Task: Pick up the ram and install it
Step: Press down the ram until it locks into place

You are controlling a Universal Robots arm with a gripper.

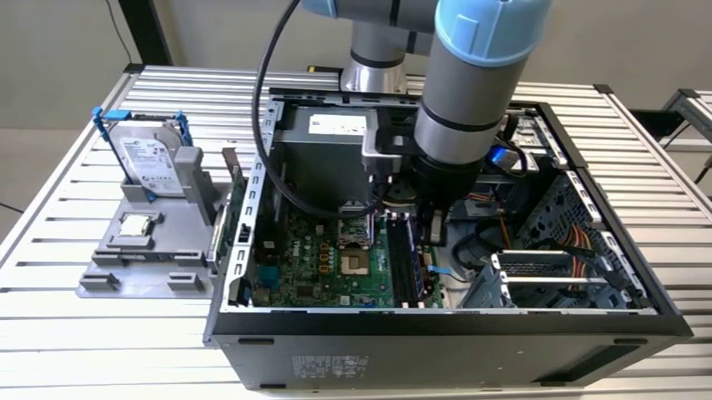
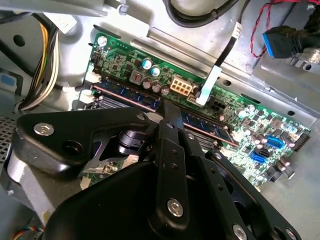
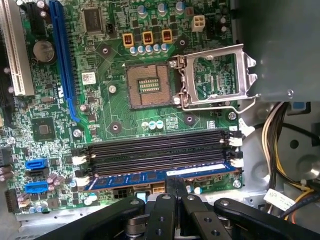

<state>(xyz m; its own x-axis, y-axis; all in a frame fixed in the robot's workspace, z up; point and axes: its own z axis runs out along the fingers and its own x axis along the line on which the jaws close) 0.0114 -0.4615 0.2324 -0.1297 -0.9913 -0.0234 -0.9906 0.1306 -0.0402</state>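
Your gripper point(image 3: 175, 187) sits low inside the open computer case point(image 1: 445, 325), its matte black fingers point(image 2: 170, 120) pressed together on the top edge of the ram point(image 3: 150, 176). That stick is a slim, long blue-green board with a row of dark chips along its face, and it stands upright on edge in the slot at the outer end of the bank of black memory slots point(image 3: 155, 150). You can see white latch clips at both ends of those slots. How deep the ram sits in its slot is hard to judge from these angles.

Around it you have the glossy green motherboard point(image 3: 115, 110), studded with small round capacitors, and the square processor socket point(image 3: 147, 86) with its bright metal frame swung open. In the exterior view the arm's grey tube with its light-blue cap point(image 1: 489, 33) reaches down into the case. On the ribbed aluminium table point(image 1: 67, 208) at the exterior view's left stands a grey plastic holder point(image 1: 145, 267).
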